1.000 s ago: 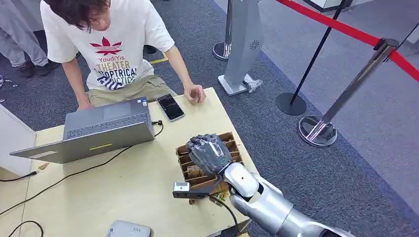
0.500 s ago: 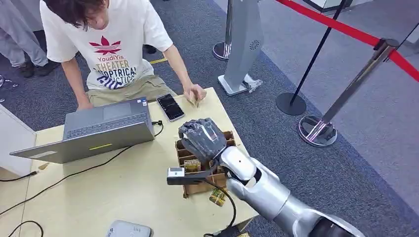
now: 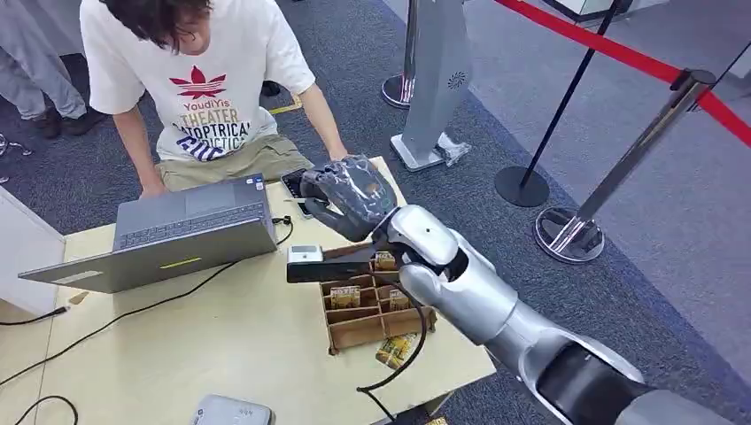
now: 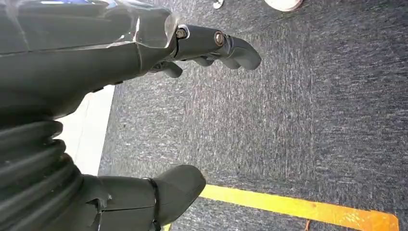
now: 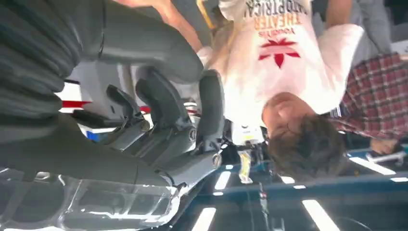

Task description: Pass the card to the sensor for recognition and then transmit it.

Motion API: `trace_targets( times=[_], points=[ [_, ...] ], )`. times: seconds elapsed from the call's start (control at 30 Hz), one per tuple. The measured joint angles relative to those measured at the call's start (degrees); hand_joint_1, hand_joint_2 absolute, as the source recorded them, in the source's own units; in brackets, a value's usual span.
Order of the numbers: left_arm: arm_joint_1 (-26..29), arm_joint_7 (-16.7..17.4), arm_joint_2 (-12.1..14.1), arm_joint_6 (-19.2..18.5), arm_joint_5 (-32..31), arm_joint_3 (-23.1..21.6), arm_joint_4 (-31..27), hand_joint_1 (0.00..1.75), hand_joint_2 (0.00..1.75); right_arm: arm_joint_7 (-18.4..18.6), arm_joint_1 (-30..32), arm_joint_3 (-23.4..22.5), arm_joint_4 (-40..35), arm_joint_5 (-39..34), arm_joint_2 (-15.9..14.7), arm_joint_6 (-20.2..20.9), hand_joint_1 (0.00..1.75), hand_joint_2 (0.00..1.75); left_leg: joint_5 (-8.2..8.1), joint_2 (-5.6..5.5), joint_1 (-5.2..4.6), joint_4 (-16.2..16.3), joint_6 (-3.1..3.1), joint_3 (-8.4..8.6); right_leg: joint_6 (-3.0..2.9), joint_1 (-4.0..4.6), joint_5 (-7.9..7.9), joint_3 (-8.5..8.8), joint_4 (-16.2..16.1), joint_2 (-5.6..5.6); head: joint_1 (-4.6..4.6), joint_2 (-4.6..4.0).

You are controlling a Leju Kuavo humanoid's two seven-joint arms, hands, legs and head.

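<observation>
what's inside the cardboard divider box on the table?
The cardboard box holds small yellowish packets in several slots; others look empty. The right robot hand and its arm cover the far slots, so those contents can't be seen.

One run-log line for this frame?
right hand: raised over table, fingers curled, card unseen | left hand: hanging, holds nothing | card tray: on table

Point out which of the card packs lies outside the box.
The pack on the bare table at the box's near right corner; the others sit in its compartments.
</observation>
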Motion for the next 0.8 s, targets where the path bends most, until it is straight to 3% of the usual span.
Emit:
trace_targets(
  times=[0.33, 0.8],
  points=[
    [-1.3, 0.9, 0.0, 0.0, -2.0, -0.5, 0.0, 0.00, 1.75, -0.5, -5.5, 1.5, 1.1, -3.6, 0.6, 0.0, 1.73, 1.75, 0.01, 0.00, 0.02, 0.0, -0.01, -0.02, -0.01, 0.01, 0.01, 0.02, 0.0, 0.01, 0.00, 0.00],
    [-1.8, 0.5, -0.1, 0.7, -1.7, -1.0, 0.0, 0.00, 1.75, -0.2, -13.2, 5.6, 11.6, -4.7, 10.6, -0.3, 1.75, 1.75, 0.02, -0.01, 0.05, 0.0, -0.01, -0.02, -0.01, 0.02, 0.00, 0.01, 0.1, 0.00, 0.02, 0.00]
  ],
)
